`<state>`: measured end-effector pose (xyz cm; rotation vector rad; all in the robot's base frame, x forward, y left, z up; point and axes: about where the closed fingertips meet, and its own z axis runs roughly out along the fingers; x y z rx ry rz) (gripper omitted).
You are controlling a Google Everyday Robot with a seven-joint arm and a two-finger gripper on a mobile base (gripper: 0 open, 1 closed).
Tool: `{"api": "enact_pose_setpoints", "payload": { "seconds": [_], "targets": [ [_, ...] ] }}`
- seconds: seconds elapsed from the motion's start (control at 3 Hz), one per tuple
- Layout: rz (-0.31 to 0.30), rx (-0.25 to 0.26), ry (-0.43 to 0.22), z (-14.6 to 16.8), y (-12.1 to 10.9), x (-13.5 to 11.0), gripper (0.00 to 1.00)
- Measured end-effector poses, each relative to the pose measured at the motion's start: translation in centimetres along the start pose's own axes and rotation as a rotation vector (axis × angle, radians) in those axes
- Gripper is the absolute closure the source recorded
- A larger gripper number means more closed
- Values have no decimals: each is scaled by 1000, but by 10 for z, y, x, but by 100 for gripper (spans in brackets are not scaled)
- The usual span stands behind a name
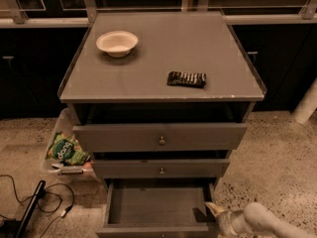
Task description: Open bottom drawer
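While the bottom drawer (156, 206) is sitting pulled out at the foot of the grey cabinet (173, 48), its shallow box showing, I am seeing the gripper (218, 216) hanging at the drawer's front right corner, and I am failing to tell whether it is gripping anything.

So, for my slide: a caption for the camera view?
Bottom drawer stands open, the hand at its right front corner.

Bottom drawer (157, 206) stood pulled out, its box open to reach from above. Middle drawer front (161, 168) overhung its rear. Gripper (216, 211) sat at its right front corner. Green bag (66, 150) lay to its left, bare floor (277, 172) to its right.
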<state>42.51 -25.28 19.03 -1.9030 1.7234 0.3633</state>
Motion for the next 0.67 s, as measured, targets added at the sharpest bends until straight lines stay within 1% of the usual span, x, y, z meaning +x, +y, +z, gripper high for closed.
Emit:
{"api": "enact_pose_setpoints", "payload": {
  "seconds": [0.33, 0.67],
  "targets": [
    [-23, 111, 80, -83, 4, -6, 0],
    [-35, 126, 109, -112, 7, -9, 0]
  ]
}}
